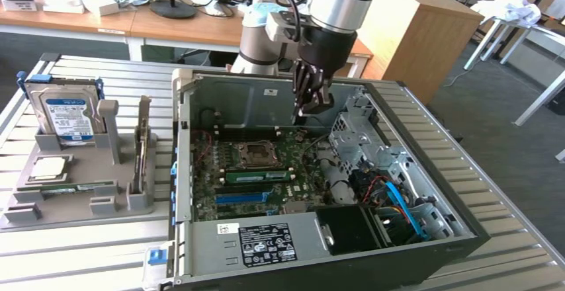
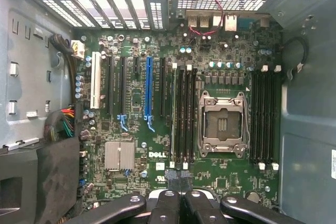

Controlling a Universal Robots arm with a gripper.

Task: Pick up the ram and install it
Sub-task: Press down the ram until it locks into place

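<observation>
Gripper pressed together above the open computer case, holding nothing.
Computer case (image 1: 264, 251) lies open on the slatted table (image 1: 494, 192), its motherboard (image 2: 226, 182) under the gripper (image 1: 309, 109), whose fingers (image 2: 181, 181) meet with nothing between them. On the grey holder (image 1: 53, 211) at the table's exterior-view-left edge, the ram (image 1: 81, 187) stands on edge, long axis along the holder's front edge.

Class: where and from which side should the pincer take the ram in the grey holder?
Pinch the ram mid-length across its thin faces, from straight above: it seems to sit on edge in the grey holder, only its long top edge free.
</observation>
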